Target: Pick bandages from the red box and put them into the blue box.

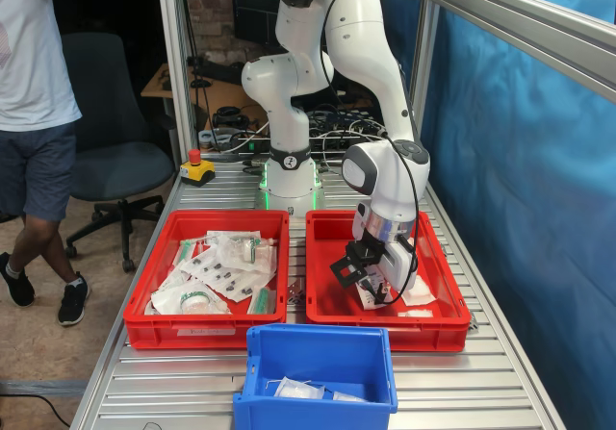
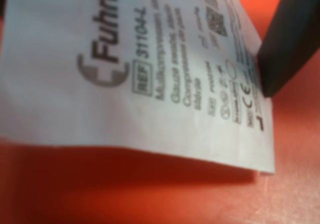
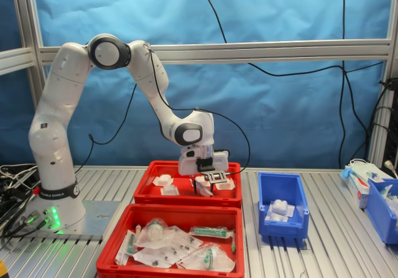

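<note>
The red box (image 1: 385, 338) (image 3: 186, 198) holds a few white square bandages (image 1: 420, 295) (image 3: 165, 180). My gripper (image 1: 369, 281) (image 3: 206, 183) is lowered inside it, right over one bandage. In the wrist view that bandage (image 2: 140, 73) fills the frame, grey print up, with one edge raised off the red floor. One dark finger (image 2: 290, 38) sits at the bandage's far edge. The other finger barely shows at the opposite corner, so the jaws stand wide apart. The blue box (image 1: 318, 339) (image 3: 283, 177) stands beside the red box with white pouches (image 1: 298, 389) (image 3: 278, 209) inside.
A twin red crate (image 1: 221, 266) (image 3: 174, 240) heaped with clear green-marked packets sits alongside. A person (image 1: 38, 113) stands beyond the table at the first exterior view's left, near a yellow stop button (image 1: 196, 168). Another blue bin (image 3: 382, 203) is at the second exterior view's right.
</note>
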